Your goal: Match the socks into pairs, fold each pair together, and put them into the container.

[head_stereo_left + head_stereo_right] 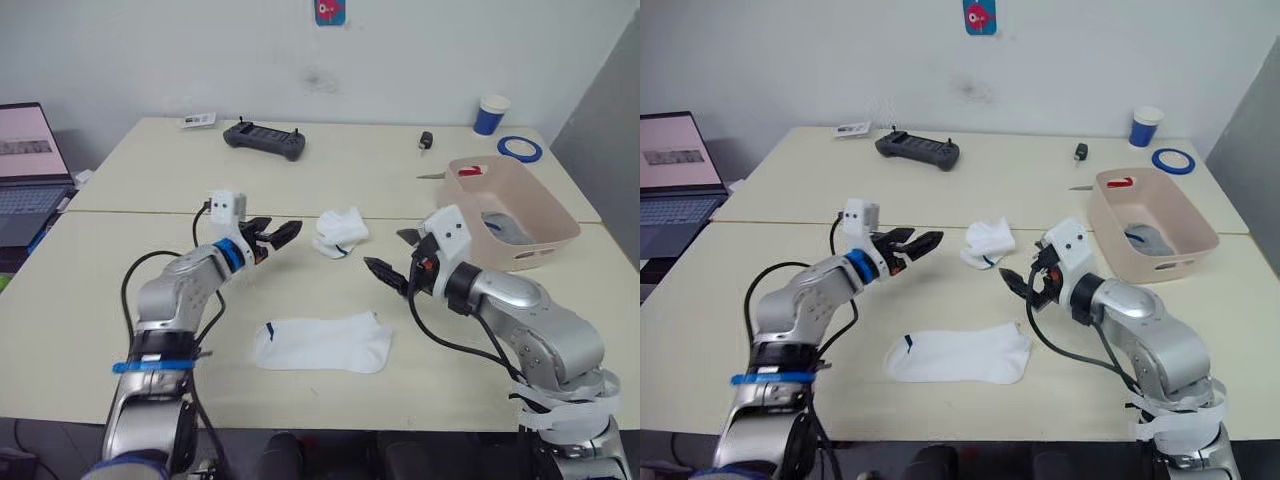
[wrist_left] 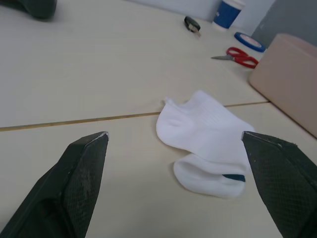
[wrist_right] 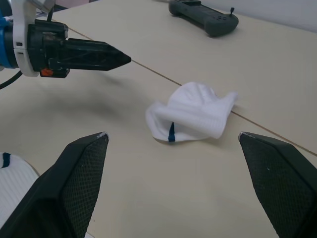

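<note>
From the head views we see two white socks on the counter [image 1: 120, 300]: a crumpled white sock [image 1: 340, 232] near the middle seam and a flat white sock [image 1: 322, 343] spread nearer the front edge. The left gripper [image 1: 281, 233] hovers just beside the crumpled one with its fingers apart and nothing between them. The right gripper [image 1: 396, 256] hangs on the sock's other side, fingers likewise spread and empty. The pink container [image 1: 545, 225] stands to the right, with something grey lying inside it.

Through the left wrist view, we look between two wide-set fingers [image 2: 81, 173] at the crumpled sock, the container's wall behind it.

In the right wrist view, its own parted fingers [image 3: 79, 168] frame the same sock, with the left gripper pointing in beyond.
</note>
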`<state>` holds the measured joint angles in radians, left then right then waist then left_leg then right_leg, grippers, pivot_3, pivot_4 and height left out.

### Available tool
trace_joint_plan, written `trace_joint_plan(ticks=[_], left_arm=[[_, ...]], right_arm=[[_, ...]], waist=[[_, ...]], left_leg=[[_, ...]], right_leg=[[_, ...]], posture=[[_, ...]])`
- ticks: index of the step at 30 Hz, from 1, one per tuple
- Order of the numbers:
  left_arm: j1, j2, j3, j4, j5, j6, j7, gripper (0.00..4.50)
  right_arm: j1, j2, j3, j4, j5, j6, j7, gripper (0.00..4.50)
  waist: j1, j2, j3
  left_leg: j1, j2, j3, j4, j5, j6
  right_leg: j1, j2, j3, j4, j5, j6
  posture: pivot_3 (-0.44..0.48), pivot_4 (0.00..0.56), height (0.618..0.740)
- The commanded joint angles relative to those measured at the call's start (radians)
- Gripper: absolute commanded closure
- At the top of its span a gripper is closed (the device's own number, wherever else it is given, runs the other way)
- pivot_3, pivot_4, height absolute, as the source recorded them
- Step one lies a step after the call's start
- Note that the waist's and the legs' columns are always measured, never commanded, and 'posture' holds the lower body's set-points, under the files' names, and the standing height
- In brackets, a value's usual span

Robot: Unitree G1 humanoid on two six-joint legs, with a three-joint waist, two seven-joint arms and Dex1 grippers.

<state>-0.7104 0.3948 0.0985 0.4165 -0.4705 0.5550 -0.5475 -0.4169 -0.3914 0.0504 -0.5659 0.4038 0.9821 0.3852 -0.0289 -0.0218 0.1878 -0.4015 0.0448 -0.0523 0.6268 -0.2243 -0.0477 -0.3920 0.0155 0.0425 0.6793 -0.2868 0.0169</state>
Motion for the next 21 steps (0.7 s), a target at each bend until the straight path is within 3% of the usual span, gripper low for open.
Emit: trace_joint_plan(ticks=[1,6,10,14,21], left_arm=[[-0.16,-0.034,-0.045,0.268,0.102,-0.14,-0.06,0.02],[-0.376,-0.103,-0.063,0.688,0.225,-0.346,-0.069,0.02],[-0.456,-0.155,-0.081,0.834,0.307,-0.422,-0.07,0.02],[-0.482,-0.186,-0.064,0.887,0.351,-0.448,-0.038,0.9],[-0.489,-0.192,-0.019,0.898,0.367,-0.455,-0.052,3.15]], right_arm=[[-0.001,0.0,-0.01,-0.063,0.007,0.012,-0.023,0.0],[0.03,0.009,0.01,-0.117,0.016,0.035,-0.051,0.0],[0.048,0.018,0.015,-0.159,0.023,0.063,-0.076,0.0],[0.068,0.015,0.01,-0.197,0.025,0.09,-0.095,0.0],[0.098,0.011,0.005,-0.231,0.023,0.106,-0.113,0.0]], waist=[[0.0,0.0,0.0],[-0.003,0.0,0.0],[-0.003,0.0,0.0],[-0.003,0.0,0.0],[-0.003,0.0,0.0]], left_leg=[[-0.001,0.0,0.0,0.0,0.0,0.0],[-0.007,0.0,0.0,0.0,0.0,0.0],[-0.014,0.0,0.001,0.001,0.0,0.0],[-0.015,0.0,0.0,0.001,0.0,0.0],[-0.014,0.0,0.0,0.001,0.0,0.0]], right_leg=[[-0.001,0.0,0.0,0.0,0.0,0.0],[-0.008,0.001,0.0,0.001,0.0,0.0],[-0.015,0.001,0.0,0.002,0.001,0.0],[-0.015,0.001,-0.001,0.002,0.002,-0.002],[-0.015,0.001,-0.001,0.003,0.001,0.001]], posture=[[0.0,0.15,0.74],[0.0,0.15,0.74],[0.0,0.15,0.74],[0.0,0.15,0.74],[0.0,0.15,0.74]])
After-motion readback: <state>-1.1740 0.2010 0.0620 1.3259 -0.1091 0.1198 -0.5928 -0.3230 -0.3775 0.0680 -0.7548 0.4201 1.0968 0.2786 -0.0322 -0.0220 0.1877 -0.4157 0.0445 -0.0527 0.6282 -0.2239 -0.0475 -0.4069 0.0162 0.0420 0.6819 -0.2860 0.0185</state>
